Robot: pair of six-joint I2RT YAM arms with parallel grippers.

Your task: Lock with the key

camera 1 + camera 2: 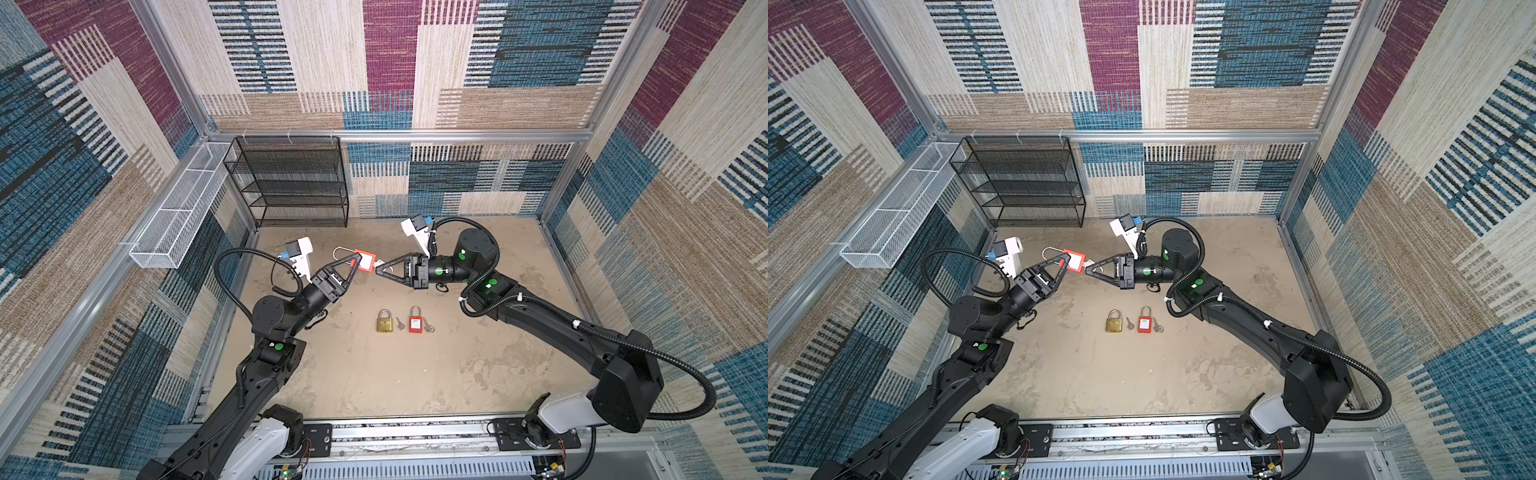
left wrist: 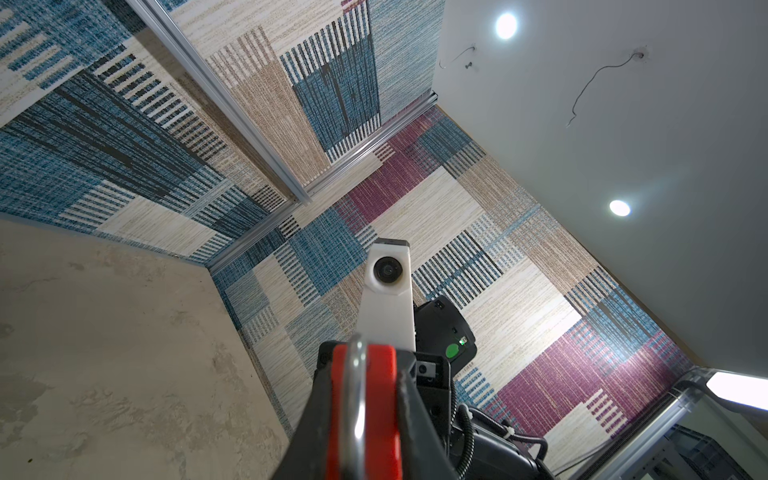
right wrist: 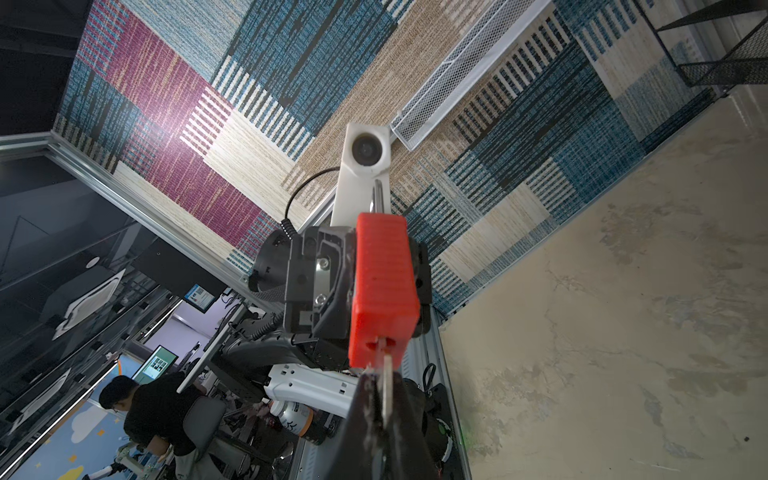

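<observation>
Closest to the base rail, flat on the counter [image 1: 374, 374]: brass padlock [image 1: 385, 322] and spare red padlock [image 1: 414, 323], each with a small key just beside it, well apart from the action. Further back, up off the counter: red padlock [image 1: 366, 261], pinched by the body in the left end effector [image 1: 354, 262], jaws nearly closed around it. Facing that, right end effector [image 1: 378, 270] squeezed tight on the key [image 3: 387, 376], blade sitting in the keyhole. Could easily slip on the twist, thin key, tiny grip, or spin the lock in that pinch with misaligned wrists. Both forearms reaching high, elbows out, tips nose to nose. Can't tell shackle [image 2: 355, 407] seating. Way back: black wire rack [image 1: 291, 183].
</observation>
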